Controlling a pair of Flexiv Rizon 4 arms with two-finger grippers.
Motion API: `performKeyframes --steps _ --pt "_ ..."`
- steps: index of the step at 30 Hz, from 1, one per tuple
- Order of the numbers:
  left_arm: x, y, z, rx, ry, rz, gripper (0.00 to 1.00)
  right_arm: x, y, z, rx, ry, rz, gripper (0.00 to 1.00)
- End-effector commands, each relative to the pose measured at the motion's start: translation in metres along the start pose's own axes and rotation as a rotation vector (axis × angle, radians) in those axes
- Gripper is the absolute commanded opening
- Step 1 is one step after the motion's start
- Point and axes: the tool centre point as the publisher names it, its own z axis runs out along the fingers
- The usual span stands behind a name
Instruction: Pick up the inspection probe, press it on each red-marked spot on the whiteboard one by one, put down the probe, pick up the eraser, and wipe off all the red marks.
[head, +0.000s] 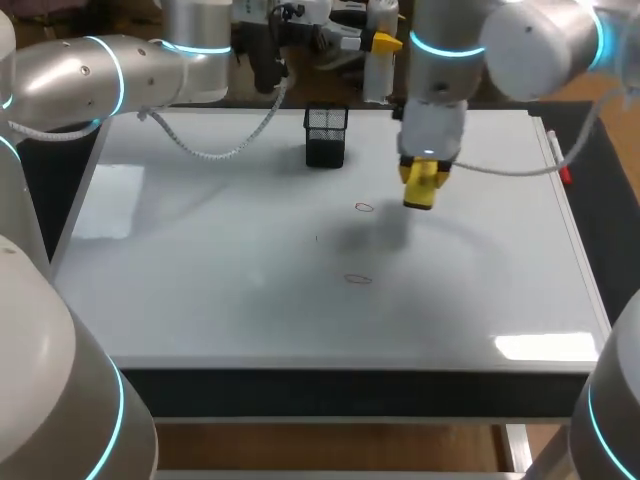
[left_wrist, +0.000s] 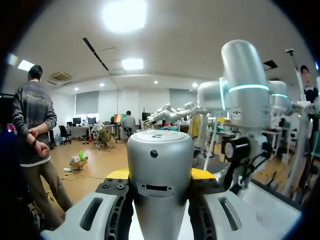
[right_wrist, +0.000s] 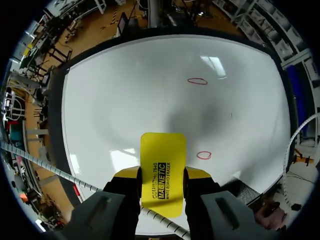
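1. Eraser (right_wrist: 162, 150), yellow, is pinched in the right claw (right_wrist: 162, 175), fingers on its two long sides and its free end sticking out ahead of the tips.
2. Head view: the right claw hangs over the far middle of the whiteboard (head: 200, 250). The eraser points down, and its shadow lies apart from it on the board.
3. Two red marks are on the board, both thin ovals: the far red mark (head: 364, 207) just beside the eraser, the near red mark (head: 358, 279) toward the front edge.
4. Left claw (left_wrist: 160, 175) is clamped on a silver cylinder, apparently the inspection probe (left_wrist: 160, 150), with yellow tips on either side of it. It sits behind the board's far edge, aimed out at the room.
5. Black mesh holder (head: 326, 135) stands upright on the far part of the board, near the eraser.
6. Left arm's cable (head: 200, 150) droops over the far edge.
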Motion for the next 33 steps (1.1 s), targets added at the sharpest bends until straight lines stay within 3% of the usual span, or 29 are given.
performKeyframes --steps 1,7,16,25,33 --pt "-0.001 -0.001 0.000 -0.001 0.004 -0.001 0.00 -0.028 -0.002 0.007 -0.011 0.085 -0.042 0.00" --pt "-0.001 -0.001 0.000 -0.001 0.004 -0.001 0.00 -0.064 0.001 0.018 -0.030 0.086 -0.126 0.00" --pt "-0.001 -0.001 0.000 -0.001 0.004 -0.001 0.00 -0.099 0.005 0.033 -0.059 0.076 -0.213 0.00" --pt "-0.001 -0.001 0.000 -0.001 0.004 -0.001 0.00 -0.109 0.004 0.051 -0.080 0.056 -0.219 0.00" --pt "-0.001 -0.001 0.000 -0.001 0.004 -0.001 0.00 -0.105 0.003 0.063 -0.103 0.047 -0.203 0.00"
